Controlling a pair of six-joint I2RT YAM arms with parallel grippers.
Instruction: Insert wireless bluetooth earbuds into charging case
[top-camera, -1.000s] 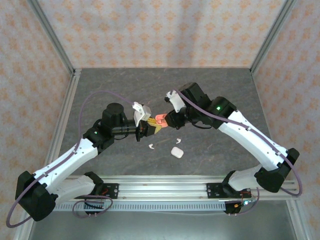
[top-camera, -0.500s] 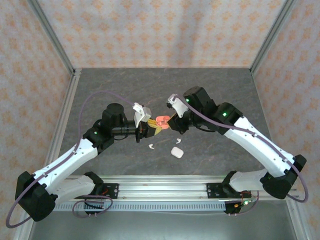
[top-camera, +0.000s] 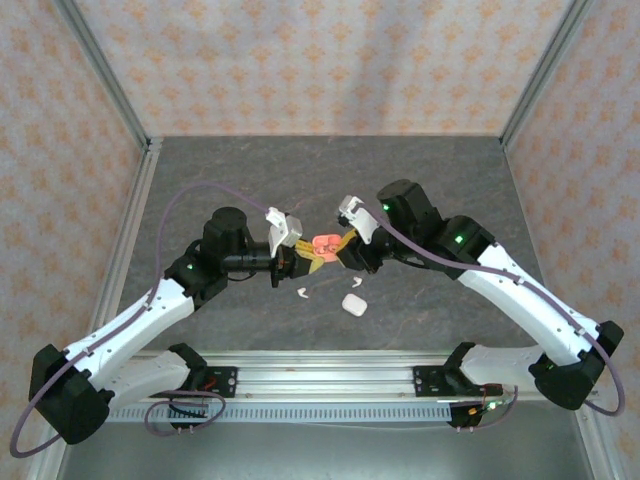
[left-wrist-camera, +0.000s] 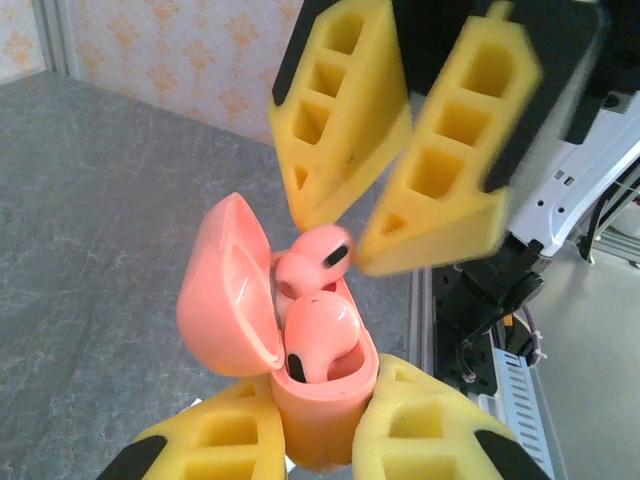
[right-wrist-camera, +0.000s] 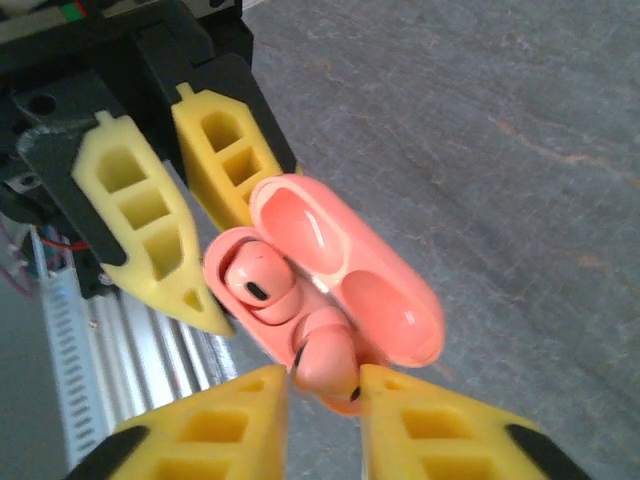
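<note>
Coral case (left-wrist-camera: 322, 405) clamped in L gripper (left-wrist-camera: 320, 445), lid (left-wrist-camera: 225, 295) open, pink bud (right-wrist-camera: 325, 362) betw R gripper (right-wrist-camera: 322, 388) tips, grip unclear

No lettering, brand, number or sign can be read anywhere: the coral-pink case (left-wrist-camera: 230, 300), the earbuds (left-wrist-camera: 320, 335) in it and the wallpaper (left-wrist-camera: 150, 50) at upper left carry nothing legible.

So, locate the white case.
In the top view, the white case lies on the table near centre, right of a loose white earbud and on the near side of the pink case.
</note>
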